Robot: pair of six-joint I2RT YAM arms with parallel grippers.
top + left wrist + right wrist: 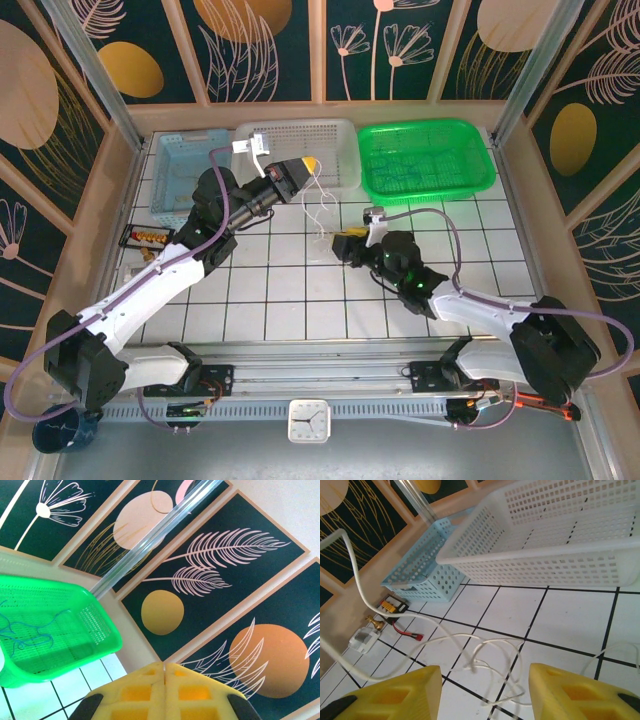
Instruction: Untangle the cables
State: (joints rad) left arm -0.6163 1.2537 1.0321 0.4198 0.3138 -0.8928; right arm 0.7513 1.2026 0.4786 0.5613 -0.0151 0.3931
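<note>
Tiled table [290,295] with two arms reaching toward its far centre. Left gripper [308,166], raised in front of the white basket [290,124]; its yellow fingers [150,690] are pressed together with only a seam between them. In the top view, the cables [318,205] trail from its tip as thin whitish strands down to the tiles, so it appears to pinch one end, though the left wrist view shows no wire in the seam. Right gripper [346,243], low over the tiles just right of the strands; fingers [400,692] partly open, holding nothing, with loose loops of the cables [485,662] lying on the tiles between and beyond them. A blue strand [30,630] lies apart, inside the green basket [95,625] at far right.

Handling, as a judgement: the wires look very light and limp, with no stiffness to hold a shape; they will drape, slide on the smooth tiles and snag on each other where the loops cross. A hold on a single strand clear of the crossings, near a free end, seems best; a grip across the knot of loops would likely tighten it. A thin wire may also slip from broad pads unless pinched squarely.
</note>
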